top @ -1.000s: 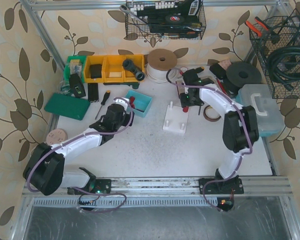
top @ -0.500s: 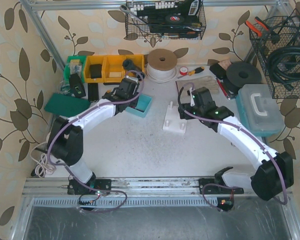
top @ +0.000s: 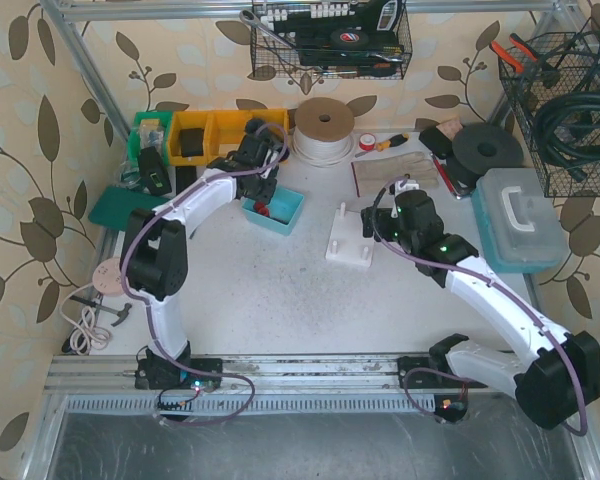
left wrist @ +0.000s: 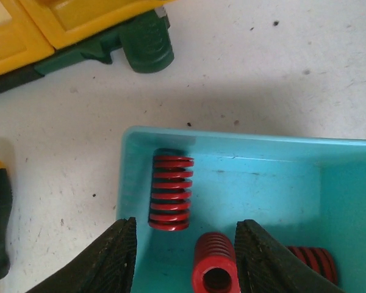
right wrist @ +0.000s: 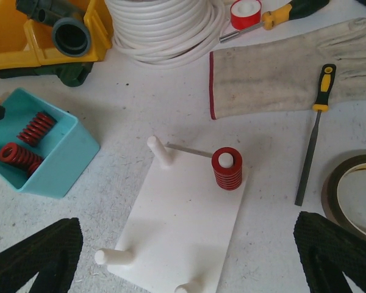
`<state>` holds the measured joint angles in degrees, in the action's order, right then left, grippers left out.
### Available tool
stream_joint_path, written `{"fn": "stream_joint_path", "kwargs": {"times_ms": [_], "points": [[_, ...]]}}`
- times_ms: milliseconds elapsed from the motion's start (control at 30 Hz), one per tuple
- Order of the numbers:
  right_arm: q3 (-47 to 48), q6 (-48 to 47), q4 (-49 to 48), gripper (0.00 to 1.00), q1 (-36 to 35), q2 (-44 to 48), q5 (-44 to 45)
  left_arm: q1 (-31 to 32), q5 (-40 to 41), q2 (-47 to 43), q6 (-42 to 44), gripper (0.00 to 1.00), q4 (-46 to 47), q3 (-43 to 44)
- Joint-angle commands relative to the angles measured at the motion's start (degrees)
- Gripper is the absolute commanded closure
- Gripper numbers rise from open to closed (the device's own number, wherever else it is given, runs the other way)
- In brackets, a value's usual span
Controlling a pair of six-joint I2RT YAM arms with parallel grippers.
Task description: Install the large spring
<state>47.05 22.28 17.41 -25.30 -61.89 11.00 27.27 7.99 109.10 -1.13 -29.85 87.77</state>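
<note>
The right gripper [right wrist: 183,256], spread wide, has withdrawn, leaving a red spring [right wrist: 227,169] seated on the white base [right wrist: 177,210]. The left gripper [left wrist: 188,226], jaws narrowing but not yet pinching, now straddles the next spring [left wrist: 215,268].

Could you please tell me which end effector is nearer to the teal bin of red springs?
Left. The left end effector hangs over the teal bin, fingers flanking a red spring; the right end effector is off to its right, above the white peg base.

A workshop — wire tool basket [top: 330,40], yellow parts bins [top: 215,135], screwdriver [top: 385,142].
</note>
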Motion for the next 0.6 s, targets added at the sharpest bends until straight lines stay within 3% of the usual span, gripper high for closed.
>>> {"fn": "stream_joint_path", "kwargs": {"times_ms": [0, 167, 367, 567], "points": [[-1.8, 1.7, -3.8, 0.07, -0.3, 0.7, 2.1, -1.0, -3.5, 3.0, 1.8, 0.53, -5.1, 3.8], [-0.4, 1.6, -2.6, 0.07, -0.3, -1.3, 0.8, -1.3, -3.8, 6.7, 2.1, 0.54, -6.0, 6.3], [-0.4, 1.4, -2.5, 0.07, -0.3, -0.9, 0.7, -1.5, -1.9, 10.8, 2.2, 0.45, -7.1, 9.4], [-0.4, 1.2, -2.6, 0.07, -0.3, -0.5, 0.3, -1.6, -0.6, 15.1, 2.6, 0.43, -8.6, 12.8]]}}
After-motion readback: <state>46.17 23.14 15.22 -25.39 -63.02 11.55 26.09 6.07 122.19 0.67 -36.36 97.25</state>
